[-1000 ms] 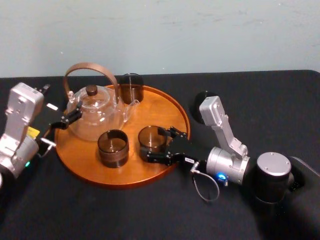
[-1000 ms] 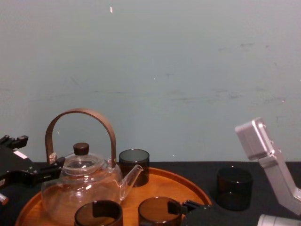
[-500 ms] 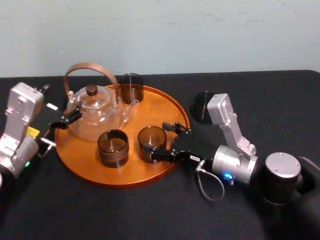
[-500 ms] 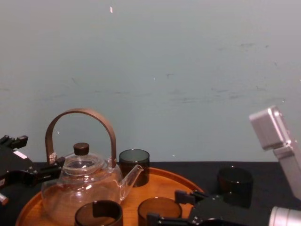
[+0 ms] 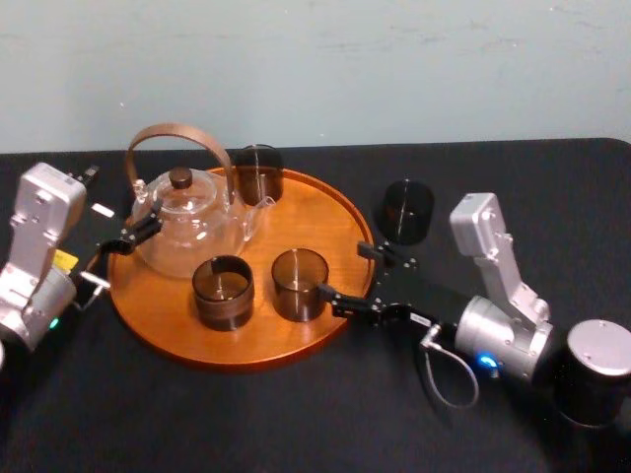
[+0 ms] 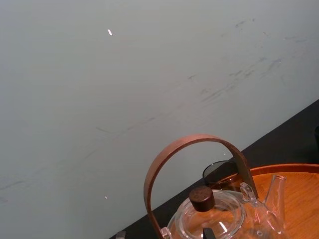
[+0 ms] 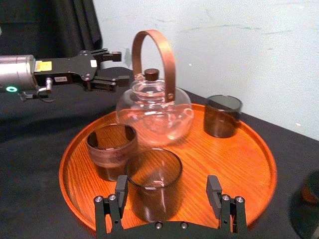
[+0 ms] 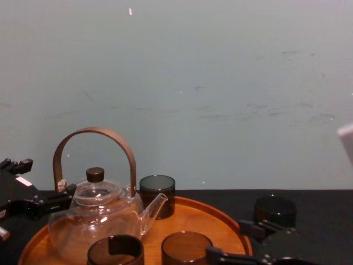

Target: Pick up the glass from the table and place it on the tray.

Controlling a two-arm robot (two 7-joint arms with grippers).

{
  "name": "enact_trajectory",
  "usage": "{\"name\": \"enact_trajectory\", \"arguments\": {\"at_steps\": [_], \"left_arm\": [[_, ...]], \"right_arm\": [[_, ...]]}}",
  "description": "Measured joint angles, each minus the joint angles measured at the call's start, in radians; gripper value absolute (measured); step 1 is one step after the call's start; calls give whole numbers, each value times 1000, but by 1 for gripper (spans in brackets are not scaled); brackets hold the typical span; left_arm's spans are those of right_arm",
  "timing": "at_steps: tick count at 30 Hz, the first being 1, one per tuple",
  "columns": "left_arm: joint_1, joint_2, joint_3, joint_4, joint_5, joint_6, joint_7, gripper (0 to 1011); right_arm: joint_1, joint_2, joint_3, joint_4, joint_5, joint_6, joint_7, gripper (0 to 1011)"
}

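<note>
Right tool (image 5: 345, 270) gapes wide, empty; a glass (image 5: 300, 284) stands on the tray (image 5: 237, 357) just ahead of its tips, so the release looks done. Another glass (image 5: 406, 210) stands on the surface (image 5: 296, 424) beside it; reaching that likely comes next. Left tool (image 5: 128, 236) idles open by the teapot (image 5: 187, 222).

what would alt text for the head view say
The right gripper sits open at the right rim of a round wooden tray, beside a glass that stands on it with two more glasses and a teapot. A fourth glass stands on the black table behind the gripper, and the left gripper rests open at the tray's left edge.
</note>
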Motion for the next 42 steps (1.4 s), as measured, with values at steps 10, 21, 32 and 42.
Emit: {"name": "enact_trajectory", "arguments": {"at_steps": [10,21,32,42], "left_arm": [[0,0,0,0,0,0,0,1002],[0,0,0,0,0,0,0,1001],[0,0,0,0,0,0,0,1001],[0,0,0,0,0,0,0,1001]], "right_arm": [[-64,49,67,-34,30,-1,-26,1002],[-62,54,137,13,37,-2,-75,1002],[-1,27,171,109,34,3,-82,1002],[75,-1,172,224,17,1,-59,1002]]}}
